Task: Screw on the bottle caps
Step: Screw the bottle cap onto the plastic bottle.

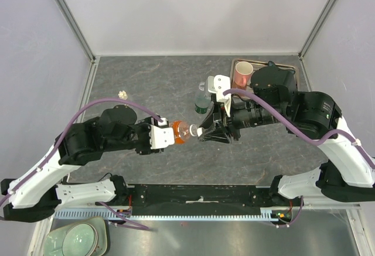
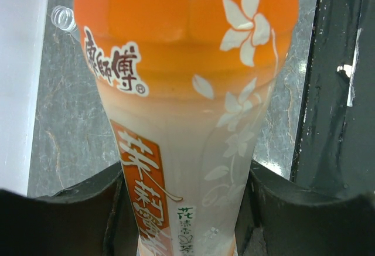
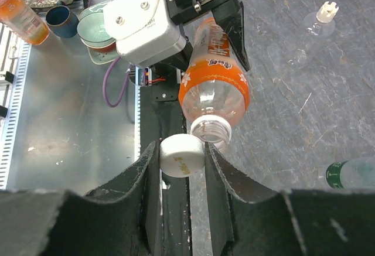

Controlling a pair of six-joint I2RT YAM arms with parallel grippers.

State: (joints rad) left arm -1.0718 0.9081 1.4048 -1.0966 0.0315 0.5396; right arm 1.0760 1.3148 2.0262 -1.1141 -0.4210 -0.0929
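The orange-drink bottle (image 1: 179, 132) is tilted neck-up above the table in my left gripper (image 1: 166, 134), which is shut on its lower body (image 2: 187, 209). Its open neck (image 3: 211, 130) points at my right gripper (image 1: 202, 132). That gripper (image 3: 183, 156) is shut on a white cap (image 3: 182, 155), held at the rim of the open mouth and offset to one side of it. The green-label bottle (image 1: 202, 103) lies on its side just behind the right gripper and also shows in the right wrist view (image 3: 351, 174). Its clear open neck points to the back.
A pink mug (image 1: 242, 74) sits in a metal tray (image 1: 287, 67) at the back right. A small clear piece with a whitish top (image 1: 123, 94) stands at the back left. Bowls (image 1: 76, 238) lie off the table's near left corner.
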